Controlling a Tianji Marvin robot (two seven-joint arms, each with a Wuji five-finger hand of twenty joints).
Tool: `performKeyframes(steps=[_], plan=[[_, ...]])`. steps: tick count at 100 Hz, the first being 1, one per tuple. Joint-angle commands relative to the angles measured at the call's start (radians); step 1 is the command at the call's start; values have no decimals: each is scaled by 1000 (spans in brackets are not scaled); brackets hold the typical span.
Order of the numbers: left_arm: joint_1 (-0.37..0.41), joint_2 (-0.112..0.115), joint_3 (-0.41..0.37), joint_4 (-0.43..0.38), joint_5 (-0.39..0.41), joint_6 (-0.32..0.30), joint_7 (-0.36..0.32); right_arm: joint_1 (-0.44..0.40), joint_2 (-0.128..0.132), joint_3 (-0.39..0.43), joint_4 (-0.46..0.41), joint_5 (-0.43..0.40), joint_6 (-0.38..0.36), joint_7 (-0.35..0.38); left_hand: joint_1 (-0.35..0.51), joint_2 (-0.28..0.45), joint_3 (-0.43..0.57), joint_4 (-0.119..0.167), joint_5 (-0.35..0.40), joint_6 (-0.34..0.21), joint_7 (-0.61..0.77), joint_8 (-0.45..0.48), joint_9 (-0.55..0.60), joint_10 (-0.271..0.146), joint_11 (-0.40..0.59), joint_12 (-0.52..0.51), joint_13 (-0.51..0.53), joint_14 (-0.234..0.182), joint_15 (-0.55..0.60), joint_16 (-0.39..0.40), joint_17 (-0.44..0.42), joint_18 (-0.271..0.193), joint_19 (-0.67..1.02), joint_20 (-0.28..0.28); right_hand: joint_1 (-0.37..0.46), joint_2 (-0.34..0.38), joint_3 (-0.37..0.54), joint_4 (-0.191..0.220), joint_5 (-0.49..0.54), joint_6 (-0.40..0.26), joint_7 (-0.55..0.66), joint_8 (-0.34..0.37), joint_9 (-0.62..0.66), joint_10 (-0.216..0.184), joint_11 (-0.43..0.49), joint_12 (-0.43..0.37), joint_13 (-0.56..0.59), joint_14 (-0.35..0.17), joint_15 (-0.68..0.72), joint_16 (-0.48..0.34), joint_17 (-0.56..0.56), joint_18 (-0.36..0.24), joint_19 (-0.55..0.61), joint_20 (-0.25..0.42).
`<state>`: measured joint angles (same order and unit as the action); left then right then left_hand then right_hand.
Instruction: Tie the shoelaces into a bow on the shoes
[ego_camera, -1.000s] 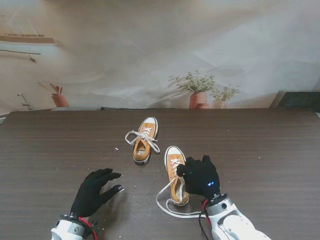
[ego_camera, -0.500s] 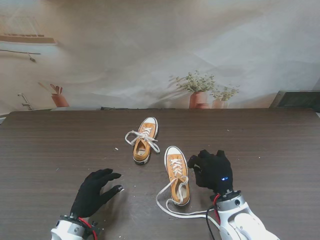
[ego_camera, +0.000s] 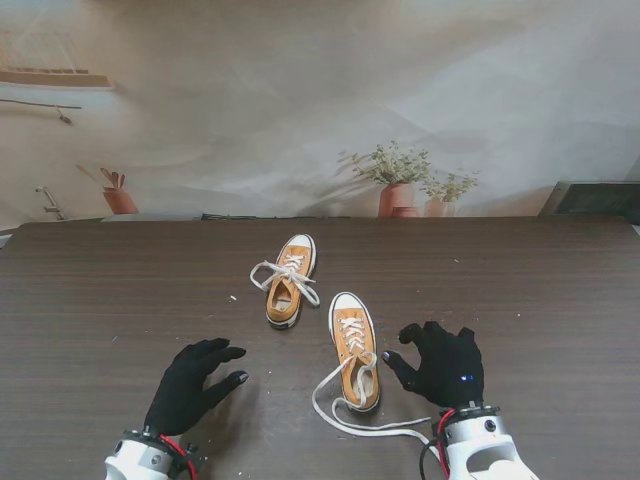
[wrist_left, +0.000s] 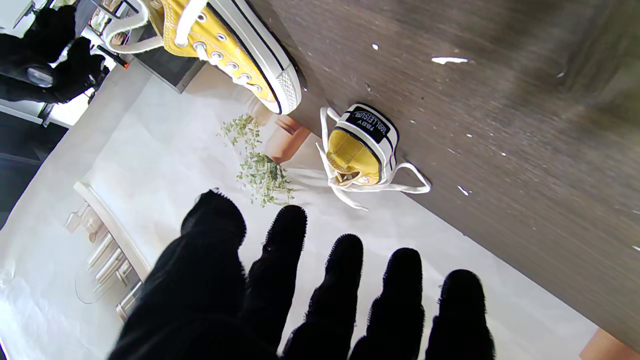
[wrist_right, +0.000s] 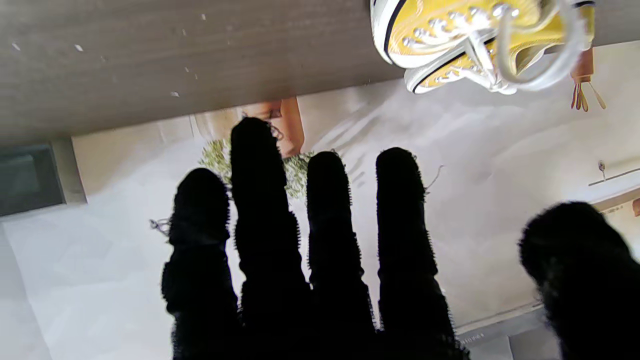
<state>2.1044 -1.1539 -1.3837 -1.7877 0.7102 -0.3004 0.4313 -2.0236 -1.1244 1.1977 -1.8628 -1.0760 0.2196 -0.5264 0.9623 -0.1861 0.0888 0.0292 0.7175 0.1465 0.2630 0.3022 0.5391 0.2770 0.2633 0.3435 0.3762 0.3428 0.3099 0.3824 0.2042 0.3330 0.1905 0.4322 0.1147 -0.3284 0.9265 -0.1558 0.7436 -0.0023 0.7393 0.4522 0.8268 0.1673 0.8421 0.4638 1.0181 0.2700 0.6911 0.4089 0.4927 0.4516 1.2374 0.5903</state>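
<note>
Near shoe (ego_camera: 355, 350): yellow canvas, white rubber toe, between the hands. Lace (ego_camera: 345, 418): flat, white, limp, looped loose on the dark woodgrain table (ego_camera: 560, 300) (untied). Far shoe (ego_camera: 288, 280): lace splayed. Left hand (ego_camera: 190, 385), right hand (ego_camera: 442, 365): black-gloved, fingers spread, empty. Advice: pinch each lace end separately, near the eyelets.

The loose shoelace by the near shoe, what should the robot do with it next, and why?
Probably move the right hand, open and holding nothing, down to pinch the loose shoelace trailing on the table near the near shoe; that shoe isn't tied yet.
</note>
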Motion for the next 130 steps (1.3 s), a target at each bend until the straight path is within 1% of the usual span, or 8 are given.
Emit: performKeyframes(steps=[1, 11, 29, 53, 88, 101, 121, 130], plan=[[6, -1, -2, -12, 3, 4, -10, -24, 2, -2, -21, 9, 12, 27, 37, 26, -1, -3, 31, 4, 9, 21, 4, 14, 10, 13, -2, -2, 12, 9, 10, 8, -5, -13, -66, 61, -85, 36, 42, 44, -25, 33, -25, 32, -13, -11, -7, 31, -34, -9, -21, 35, -14, 9], [8, -1, -3, -13, 4, 0, -9, -42, 10, -2, -60, 8, 45, 113, 39, 26, -2, -5, 31, 3, 9, 22, 3, 15, 10, 13, -1, -2, 12, 9, 10, 8, -6, -13, -109, 108, -194, 49, 87, 76, -43, 54, -3, 44, -26, -14, 11, 44, -52, -4, -9, 55, -16, 12], [12, 0, -3, -15, 14, -5, -2, -17, 19, -36, -64, -11, 132, 206, 45, 25, -2, -5, 32, 1, 9, 22, 4, 13, 11, 13, -1, -4, 13, 9, 11, 8, -5, -13, -159, 124, -277, 69, 138, 118, -55, 81, 32, 53, -29, -10, 39, 66, -56, 5, 12, 94, -5, 21], [13, -1, -3, -16, 15, -11, 1, 50, 24, -103, -45, -2, 219, 291, 62, 20, 0, -7, 34, -1, 12, 25, 5, 12, 12, 13, 1, -3, 14, 9, 12, 9, -5, -14, -197, 137, -295, 82, 212, 151, -77, 91, 90, 62, -43, -13, 69, 92, -71, 7, 27, 136, -9, 23], [15, -1, -3, -14, 16, -19, 3, 153, 21, -199, 10, 22, 296, 311, 80, 18, -1, -11, 35, 0, 15, 27, 6, 11, 15, 13, 2, -3, 16, 9, 14, 8, -5, -15, -185, 139, -283, 87, 261, 144, -89, 108, 134, 55, -48, -9, 96, 97, -84, 13, 45, 153, -13, 21], [16, -1, -3, -15, 15, -22, 2, 188, 19, -223, 36, 22, 337, 313, 83, 16, -2, -11, 34, -2, 16, 26, 6, 11, 16, 13, 2, -4, 16, 9, 14, 8, -5, -15, -138, 131, -240, 97, 281, 135, -72, 124, 157, 47, -40, -2, 107, 93, -80, 17, 56, 154, -4, 24], [17, -1, -4, -15, 19, -25, 10, 213, 18, -238, 60, 30, 367, 329, 85, 16, -4, -11, 35, -2, 17, 26, 6, 11, 16, 13, 2, -4, 17, 8, 15, 8, -5, -16, -33, 32, -11, 73, 304, 119, -22, 192, 171, 30, -27, 19, 116, 78, -73, 24, 65, 140, 5, 25], [17, -2, -4, -15, 19, -25, 11, 216, 18, -239, 63, 33, 367, 327, 87, 17, -4, -11, 36, -1, 18, 26, 6, 9, 17, 13, 3, -5, 17, 8, 16, 8, -4, -16, 31, -13, 64, 67, 313, 109, -1, 209, 181, 22, -18, 22, 124, 68, -67, 26, 75, 134, 10, 26]])
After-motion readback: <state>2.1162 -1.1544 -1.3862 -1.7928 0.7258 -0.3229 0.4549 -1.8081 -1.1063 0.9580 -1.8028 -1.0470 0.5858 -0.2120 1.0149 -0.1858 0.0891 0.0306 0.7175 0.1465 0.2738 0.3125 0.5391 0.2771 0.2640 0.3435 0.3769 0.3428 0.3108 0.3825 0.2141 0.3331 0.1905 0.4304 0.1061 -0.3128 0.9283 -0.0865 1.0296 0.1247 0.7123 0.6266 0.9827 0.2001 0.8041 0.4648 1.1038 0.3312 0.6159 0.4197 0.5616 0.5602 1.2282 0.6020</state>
